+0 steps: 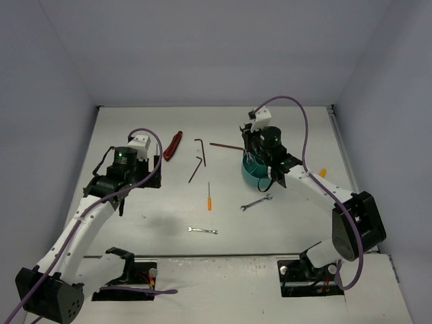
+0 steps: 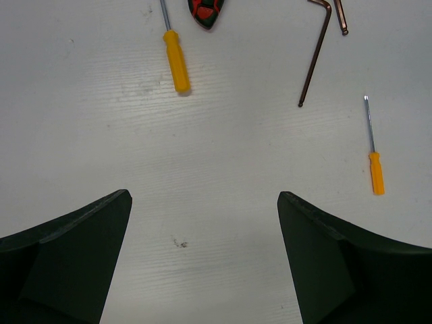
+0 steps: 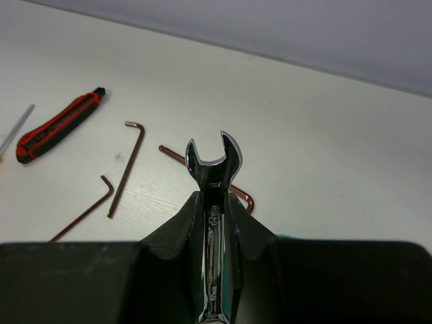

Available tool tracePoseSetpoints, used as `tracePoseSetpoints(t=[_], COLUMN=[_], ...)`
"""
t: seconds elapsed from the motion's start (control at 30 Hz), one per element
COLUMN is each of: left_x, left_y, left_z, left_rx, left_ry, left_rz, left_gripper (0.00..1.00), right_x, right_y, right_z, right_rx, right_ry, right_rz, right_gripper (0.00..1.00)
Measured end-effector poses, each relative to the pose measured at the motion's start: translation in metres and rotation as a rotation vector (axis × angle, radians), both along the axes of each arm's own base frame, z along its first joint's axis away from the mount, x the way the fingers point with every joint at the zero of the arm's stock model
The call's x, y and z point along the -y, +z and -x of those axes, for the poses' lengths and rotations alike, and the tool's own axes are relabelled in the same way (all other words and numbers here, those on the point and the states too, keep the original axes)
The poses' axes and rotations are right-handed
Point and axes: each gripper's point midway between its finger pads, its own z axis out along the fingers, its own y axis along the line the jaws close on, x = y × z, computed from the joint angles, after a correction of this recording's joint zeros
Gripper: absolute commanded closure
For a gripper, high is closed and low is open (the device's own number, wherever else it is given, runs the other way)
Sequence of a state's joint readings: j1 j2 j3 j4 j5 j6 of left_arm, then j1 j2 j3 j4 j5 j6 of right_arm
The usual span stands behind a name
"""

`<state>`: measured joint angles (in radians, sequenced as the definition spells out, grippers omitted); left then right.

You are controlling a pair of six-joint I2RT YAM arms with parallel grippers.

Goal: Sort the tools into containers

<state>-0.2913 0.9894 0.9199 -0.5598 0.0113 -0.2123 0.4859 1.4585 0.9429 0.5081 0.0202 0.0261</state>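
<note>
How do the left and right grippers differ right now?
The left gripper is open and empty; the right gripper is shut on a wrench. The left gripper hangs over the table, short of the screwdrivers; the right gripper is at the tub.
</note>
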Motion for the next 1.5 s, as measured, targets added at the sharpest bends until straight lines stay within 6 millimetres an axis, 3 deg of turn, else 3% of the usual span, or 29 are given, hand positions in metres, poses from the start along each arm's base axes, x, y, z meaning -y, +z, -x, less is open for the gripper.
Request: tracePoseSetpoints(t=[0.2, 0.43, 0.87, 1.03, 1.27, 1.37, 1.5], left_x=[0.0, 0.0, 0.0, 0.002, 0.008, 0.017, 0.053], left_y=[0.0, 0.0, -0.002, -0.003, -0.003, -0.002, 0.0], left_z=[0.0, 0.0, 0.0, 0.0, 0.001, 0.002, 0.017], left_rx=[0.0, -0.001, -0.006, -0.013, -0.017, -0.011, 0.007], left_ry=[0.0, 0.0, 0.0, -0.008, -0.045, -0.116, -0.333], left_rz=[0.0, 0.0, -0.001, 0.003, 0.017, 0.023, -0.002], left_gripper=[0.13, 0.13, 0.13, 0.13, 0.13, 0.13, 0.13], right_x=[0.009, 0.009, 0.011, 0.012, 0.012, 0.014, 0.021], right_y=[-0.033, -0.046, -0.07, -0.067, -0.066, -0.054, -0.021], right_z=[0.002, 0.007, 0.018, 0.017, 0.022, 0.028, 0.043], right_rx=[-0.048, -0.058, -0.089, -0.084, -0.089, -0.082, -0.06], right_ry=[-0.059, -0.095, -0.132, -0.146, -0.144, -0.133, -0.119], right_rz=[0.001, -0.023, -0.025, -0.042, -0.043, -0.045, -0.055], right_gripper=[1.0, 1.0, 0.78, 0.63, 0.5, 0.41, 0.35])
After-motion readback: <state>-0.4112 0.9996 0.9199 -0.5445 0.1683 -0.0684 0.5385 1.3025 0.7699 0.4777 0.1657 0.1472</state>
